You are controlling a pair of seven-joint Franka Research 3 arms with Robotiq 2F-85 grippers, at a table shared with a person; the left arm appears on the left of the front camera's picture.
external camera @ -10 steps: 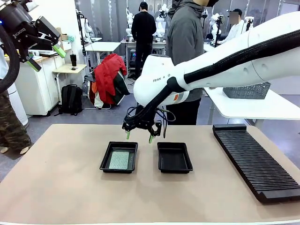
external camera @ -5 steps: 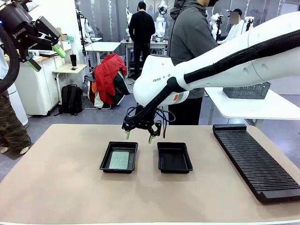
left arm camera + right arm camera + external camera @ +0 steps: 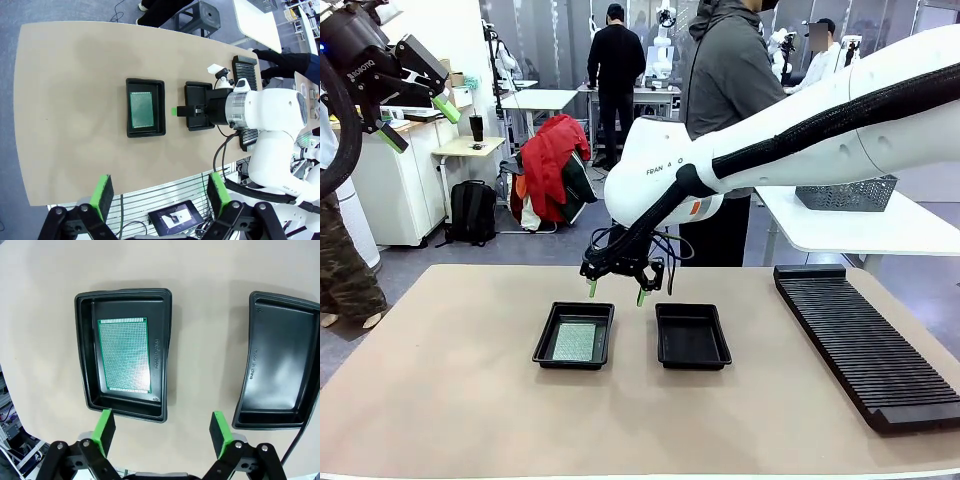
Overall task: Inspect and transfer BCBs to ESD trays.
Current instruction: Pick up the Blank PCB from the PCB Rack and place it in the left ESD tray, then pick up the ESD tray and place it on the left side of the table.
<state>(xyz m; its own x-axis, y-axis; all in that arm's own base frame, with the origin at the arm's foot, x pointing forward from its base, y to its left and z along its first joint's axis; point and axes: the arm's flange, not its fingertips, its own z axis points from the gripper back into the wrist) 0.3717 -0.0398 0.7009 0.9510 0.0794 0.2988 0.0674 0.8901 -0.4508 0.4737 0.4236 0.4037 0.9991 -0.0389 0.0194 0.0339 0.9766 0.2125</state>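
Across the tan table (image 3: 440,400), the right arm (image 3: 800,120) reaches in from 3 o'clock above the ribbed rack (image 3: 865,345), the 9 o'clock ESD tray (image 3: 542,345) holds a BCB (image 3: 575,342) flat, its twin (image 3: 723,350) lies bare, the right gripper (image 3: 617,292) hangs wide-jawed and empty over their 12 o'clock ends, and the left gripper (image 3: 420,123), raised at 10 o'clock, seems spread and empty.

The thin flat green circuit board (image 3: 124,355) has rows of tiny dots. One shallow plastic tray (image 3: 86,355) is black, and the second plastic tray (image 3: 282,360) is black too. The wide table (image 3: 450,380) is tan.
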